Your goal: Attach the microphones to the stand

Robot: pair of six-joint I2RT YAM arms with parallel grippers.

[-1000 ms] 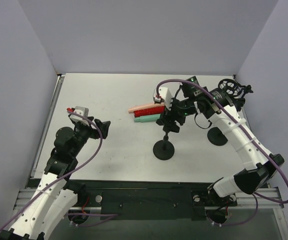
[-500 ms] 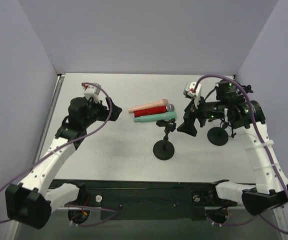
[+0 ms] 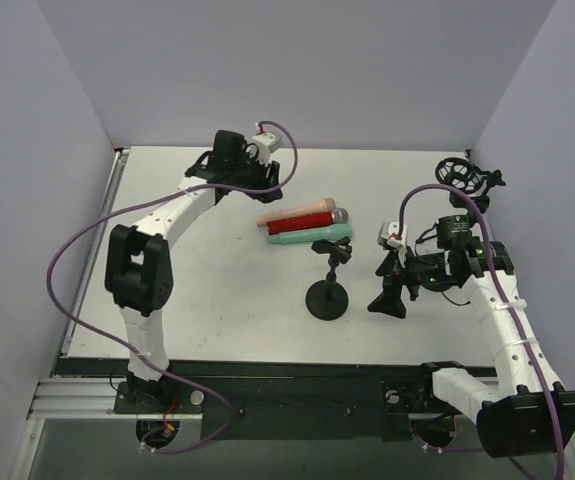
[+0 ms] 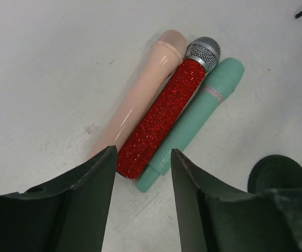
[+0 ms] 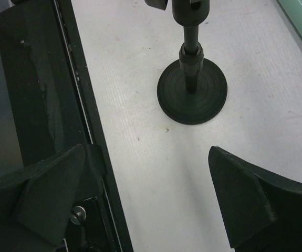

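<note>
The left gripper point(image 4: 140, 202) has its fingers partly spread, with the tails of the red and mint green microphones showing in the gap between them. It holds nothing. Just ahead of the fingertips lie the three microphones, side by side and touching, flat on the table point(image 3: 217, 270). Their tail ends are nearest the gripper and their heads point away from it, slanting to its right.

The glittery red microphone point(image 4: 164, 118) is the middle one, and its tail lines up with the gap between the fingers. The pale pink microphone point(image 4: 140, 100) lies against it on the gripper's left, its tail running in behind the left fingertip. The mint green microphone point(image 4: 195, 123) lies against it on the right, its tail just inside the right fingertip. Further out to the gripper's right is the round black base of the stand point(image 3: 327, 298).

The right gripper point(image 5: 145, 194) has its fingers spread wide, with nothing between them. Straight ahead of it, near but apart, the stand is upright on its disc base. To its left runs the black rail point(image 5: 40, 94) at the table's near edge. Beyond the stand, to the gripper's far right, an end of the mint green microphone is visible. In the overhead view a second stand point(image 3: 464, 175) with a ring mount is well behind this gripper, near the far right corner.
</note>
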